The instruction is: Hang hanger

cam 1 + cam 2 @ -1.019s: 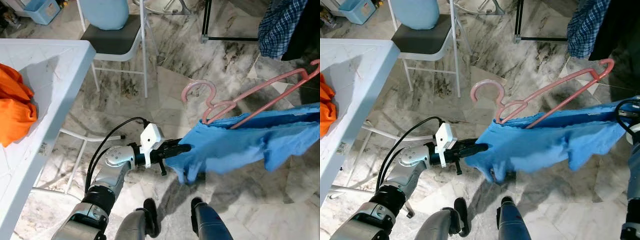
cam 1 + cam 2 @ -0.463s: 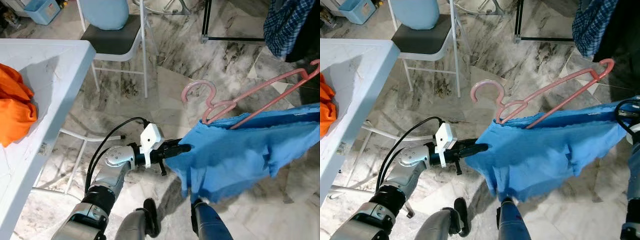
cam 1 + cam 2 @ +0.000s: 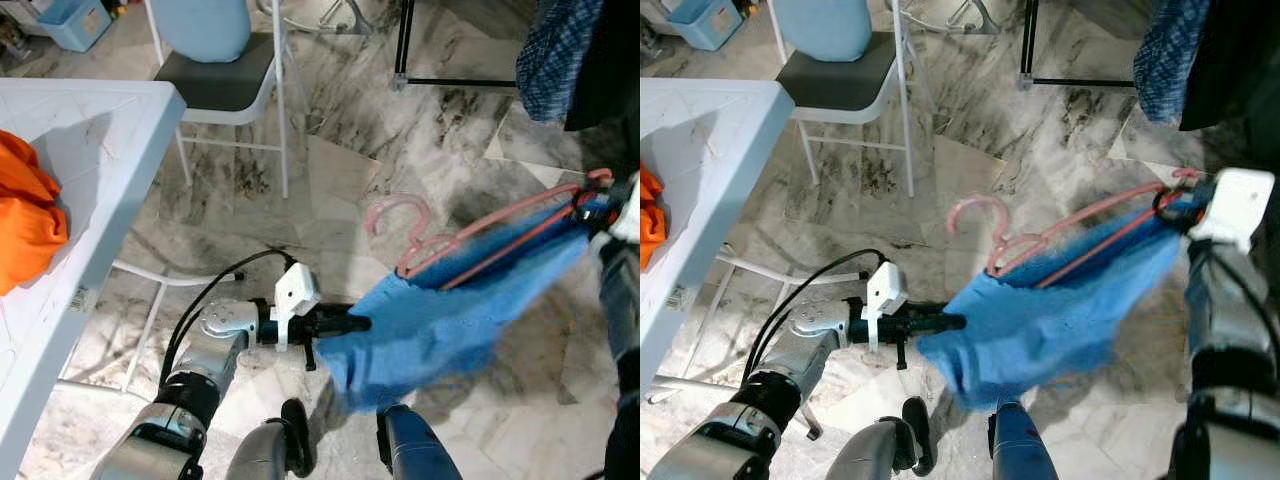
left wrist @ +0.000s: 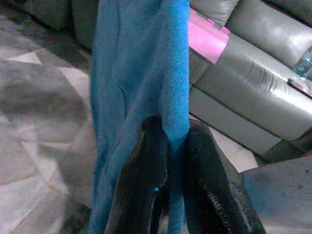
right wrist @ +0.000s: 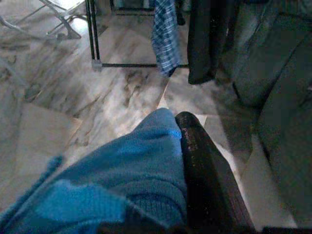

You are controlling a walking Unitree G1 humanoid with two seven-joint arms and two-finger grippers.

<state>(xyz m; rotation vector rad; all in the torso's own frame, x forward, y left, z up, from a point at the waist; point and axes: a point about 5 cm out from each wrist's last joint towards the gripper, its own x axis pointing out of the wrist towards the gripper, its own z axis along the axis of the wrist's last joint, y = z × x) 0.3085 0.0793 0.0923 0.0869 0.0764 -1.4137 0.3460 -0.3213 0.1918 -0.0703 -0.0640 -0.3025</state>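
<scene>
Our left arm (image 3: 205, 350) reaches forward and across our front, high over our feet (image 3: 300, 455), elbow bent, forearm nearly level; its black cable loops above the wrist; our left gripper (image 4: 176, 139) has its two black fingers (image 4: 146, 170) pressed close together, pinching a fold of the blue cloth (image 3: 440, 325); our right arm (image 3: 1220, 330) stands raised at our right side, forearm reaching forward, the white wrist box on top; our right gripper (image 3: 1175, 205) sits up there against the cloth's far end; one black finger (image 5: 204, 175) lies along the fabric, the other hidden.
</scene>
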